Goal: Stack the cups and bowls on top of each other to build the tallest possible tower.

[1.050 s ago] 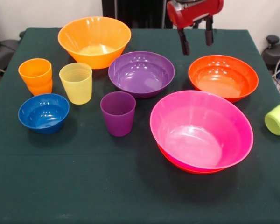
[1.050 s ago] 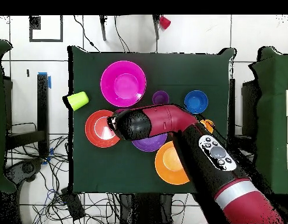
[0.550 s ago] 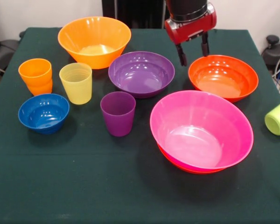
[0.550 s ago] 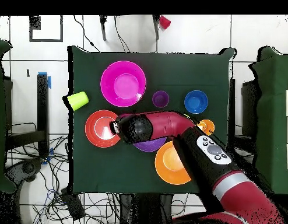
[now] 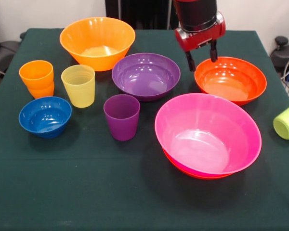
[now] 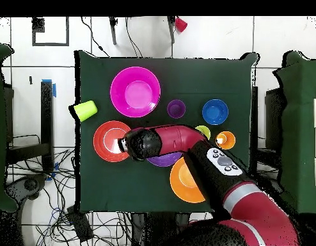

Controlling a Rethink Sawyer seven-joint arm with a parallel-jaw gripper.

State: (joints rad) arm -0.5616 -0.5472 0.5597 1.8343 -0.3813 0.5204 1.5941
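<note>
While the shiny plastic bowls and cups sit on the dark green cloth of the worktop [image 5: 86, 192], the tool [image 5: 201, 56] hangs over the far-left rim of the lone red-orange bowl [image 5: 231, 79]. Its two dark fingers [image 5: 189, 60] stand apart, pointing down, with nothing between them.

The big pink bowl [image 5: 207, 132] rests inside another red-orange bowl [image 5: 183, 169], of which only a thin edge shows below. The wide purple bowl [image 5: 145, 75], the deep yellow-orange bowl [image 5: 97, 42] and the small blue bowl [image 5: 45, 116] all sit mouth up.

The purple cup [image 5: 122, 116], yellow cup [image 5: 78, 85] and orange cup [image 5: 37, 78] stand upright. The lime green cup [image 5: 286, 120] lies on its side at the edge.

From above, the arm [image 6: 186, 144] hides most of the purple bowl and part of the yellow cup. The front view shows them whole.
</note>
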